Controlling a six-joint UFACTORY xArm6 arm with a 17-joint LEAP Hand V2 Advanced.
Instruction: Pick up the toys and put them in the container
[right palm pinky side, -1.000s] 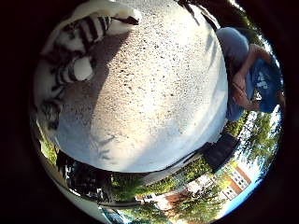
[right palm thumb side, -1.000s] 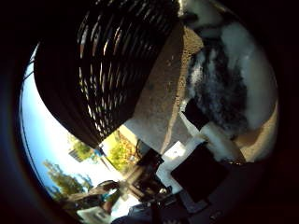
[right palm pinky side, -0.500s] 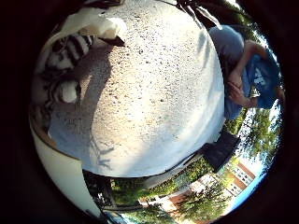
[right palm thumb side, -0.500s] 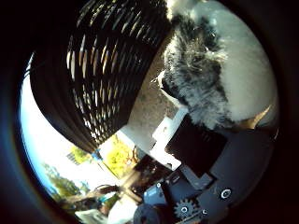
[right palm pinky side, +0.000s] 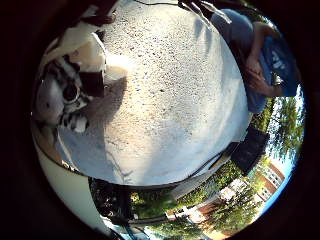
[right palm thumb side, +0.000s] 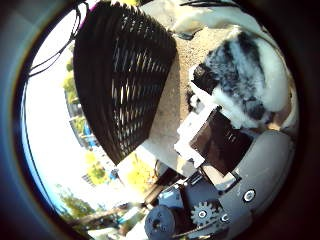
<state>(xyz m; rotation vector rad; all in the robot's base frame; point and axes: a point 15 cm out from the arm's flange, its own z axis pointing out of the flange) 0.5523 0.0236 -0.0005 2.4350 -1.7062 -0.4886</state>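
the hand (right palm thumb side: 220, 150) is now pressing close on the toy (right palm thumb side: 245, 85), a white plush with black stripes; its white and black fingers (right palm thumb side: 200, 127) are curling against the fur and seem to be gripping it, though how fully they are closing round it is hard to tell from here. a second ago the toy was already lying close to the palm on the table (right palm pinky side: 170, 100); half a second ago it was already filling more of the thumb side view, and now it is sitting right against the fingers. in the little finger side view the toy's striped face is looming larger at the table's edge than before, throwing a shadow across the speckled top. the basket (right palm thumb side: 120, 85), a black mesh container, is standing on the table just beside the toy, and it has been swinging across the thumb side view as the palm turns.
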